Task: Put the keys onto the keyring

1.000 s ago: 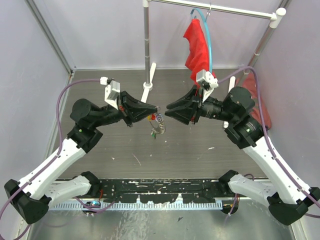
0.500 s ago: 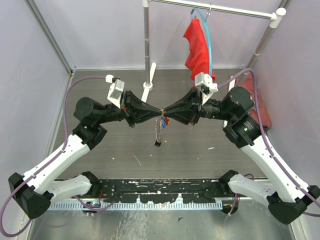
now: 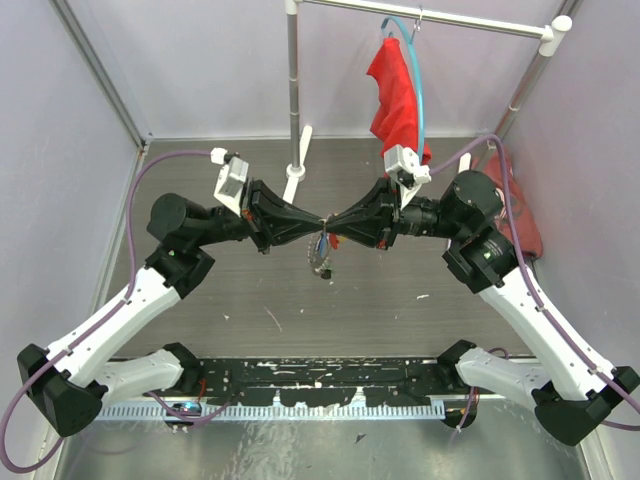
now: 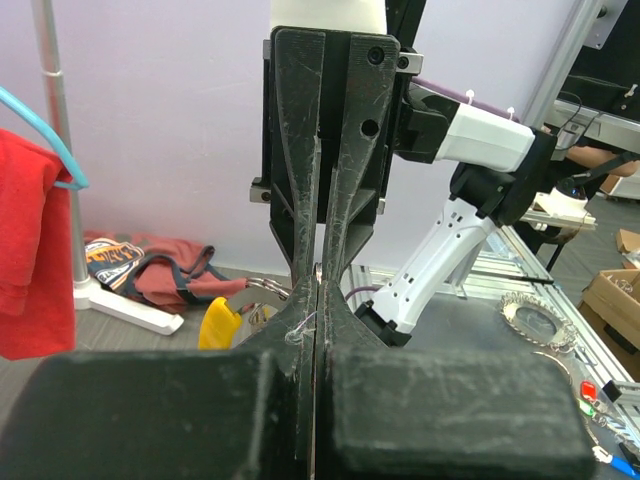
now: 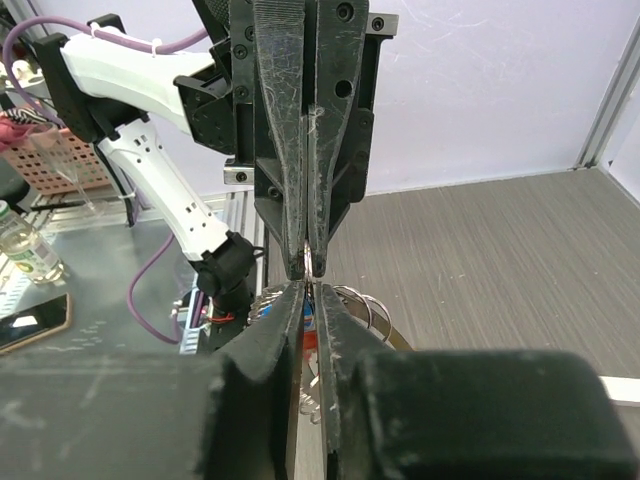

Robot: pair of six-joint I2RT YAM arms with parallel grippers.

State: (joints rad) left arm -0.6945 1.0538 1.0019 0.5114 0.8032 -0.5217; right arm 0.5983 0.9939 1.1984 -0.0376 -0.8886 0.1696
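My two grippers meet tip to tip above the table's middle. The left gripper (image 3: 315, 224) is shut on the thin grey keyring (image 3: 320, 257), which hangs below the tips as a metal loop. The right gripper (image 3: 331, 228) is shut on the same loop from the other side. In the right wrist view the ring's wire (image 5: 312, 262) sits between both pairs of tips, with blue and red keys (image 5: 308, 315) hanging below them. In the left wrist view the left gripper (image 4: 318, 280) is fully closed, with a yellow key head (image 4: 220, 322) and metal loops (image 4: 266, 286) beside it.
A clothes rack pole (image 3: 292, 90) stands behind the grippers. A red cloth (image 3: 398, 95) hangs on a light-blue hanger from its bar. A red garment (image 3: 522, 215) lies against the right wall. A black strip (image 3: 330, 375) runs along the front edge.
The right gripper closed in and shut onto the ring held by the left gripper. The hanging loop and its keys have swung and drawn up closer under the tips.
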